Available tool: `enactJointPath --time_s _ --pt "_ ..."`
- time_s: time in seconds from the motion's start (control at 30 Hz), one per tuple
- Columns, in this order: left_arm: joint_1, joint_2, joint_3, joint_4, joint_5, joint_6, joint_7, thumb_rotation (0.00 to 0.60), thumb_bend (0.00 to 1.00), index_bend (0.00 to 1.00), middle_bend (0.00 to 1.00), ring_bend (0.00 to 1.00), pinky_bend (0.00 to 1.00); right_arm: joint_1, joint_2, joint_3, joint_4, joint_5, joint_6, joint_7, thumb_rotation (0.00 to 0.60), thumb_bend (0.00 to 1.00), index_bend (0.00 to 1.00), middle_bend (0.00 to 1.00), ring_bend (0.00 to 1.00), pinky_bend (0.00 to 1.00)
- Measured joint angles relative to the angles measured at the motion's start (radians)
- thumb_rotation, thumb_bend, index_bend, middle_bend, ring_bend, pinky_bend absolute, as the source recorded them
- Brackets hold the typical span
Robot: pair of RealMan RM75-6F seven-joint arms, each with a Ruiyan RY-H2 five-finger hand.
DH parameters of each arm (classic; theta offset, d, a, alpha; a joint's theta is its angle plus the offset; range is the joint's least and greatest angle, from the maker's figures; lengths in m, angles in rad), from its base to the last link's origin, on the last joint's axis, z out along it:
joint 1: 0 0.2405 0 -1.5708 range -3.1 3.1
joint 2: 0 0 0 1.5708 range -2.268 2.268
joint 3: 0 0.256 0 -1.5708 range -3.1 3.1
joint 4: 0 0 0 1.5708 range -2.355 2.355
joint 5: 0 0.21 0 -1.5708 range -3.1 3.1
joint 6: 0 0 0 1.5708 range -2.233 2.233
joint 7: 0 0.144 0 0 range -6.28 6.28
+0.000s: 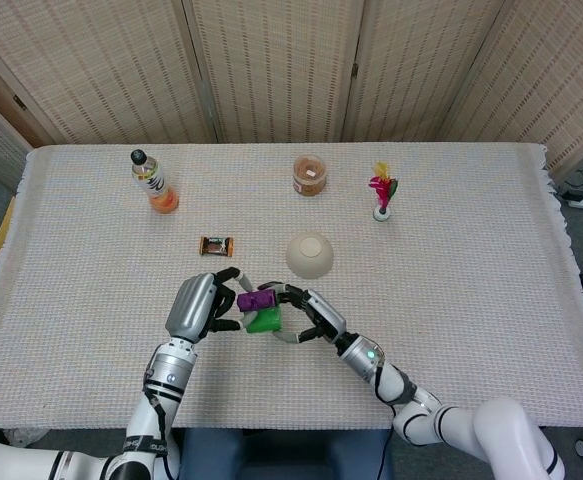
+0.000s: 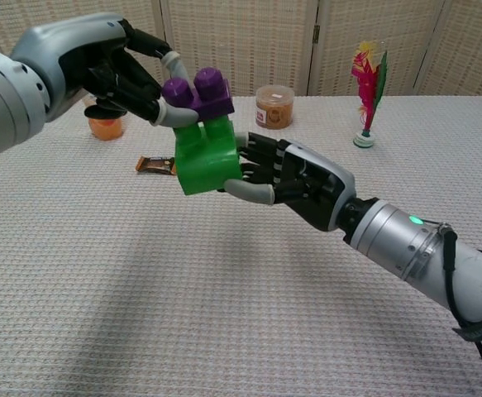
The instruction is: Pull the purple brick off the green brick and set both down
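The purple brick [image 2: 198, 93] sits on top of the green brick [image 2: 207, 159], and both are held in the air above the table [image 2: 100, 273], near its front edge in the head view. In the chest view the green studs show below the purple brick, so I judge the joint partly parted, though I cannot tell whether the bricks are fully free.

My left hand [image 2: 100, 62] pinches the purple brick from the side, with a fingertip [image 2: 172, 63] curled over its top. My right hand [image 2: 294, 178] grips the green brick, fingers wrapped against its far side and the thumb on its near side.

I judge both bricks to be hard, light, smooth plastic. They will not deform, but the glossy faces may slip under a weak grip. The best hold is on the flat side walls, not on the round studs. A straight pull along the stud axis should part them; a twist risks jamming.

Further back on the table stand a bowl [image 1: 309, 254], a snack bar [image 1: 216, 245], a bottle [image 1: 154, 183], a jar [image 1: 310, 175] and a feathered shuttlecock [image 1: 381, 191], all well apart from both hands.
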Motion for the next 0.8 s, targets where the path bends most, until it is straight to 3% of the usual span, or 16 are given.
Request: enactJointPath --time_s 0.43,0.63,0.8 --pt "0.018 0.061 -0.020 -0.034 0.022 -0.001 -0.034 0.600 0.49 0.76 1.00 1.00 1.00 -0.017 0.015 -0.009 0.022 -0.009 0.023 -0.037 0.600 0.33 0.69 0.25 0.31 0.28" --pt "0.059 0.123 -0.005 -0.038 0.034 0.012 -0.055 0.600 0.49 0.76 1.00 1.00 1.00 -0.021 0.071 -0.008 -0.013 -0.011 0.024 -0.137 0.600 0.33 0.70 0.27 0.32 0.29" --pt "0.113 0.193 0.024 -0.038 0.055 0.005 -0.125 0.600 0.49 0.76 1.00 1.00 1.00 -0.024 0.156 -0.016 -0.082 -0.012 0.003 -0.303 0.600 0.33 0.71 0.28 0.32 0.29"
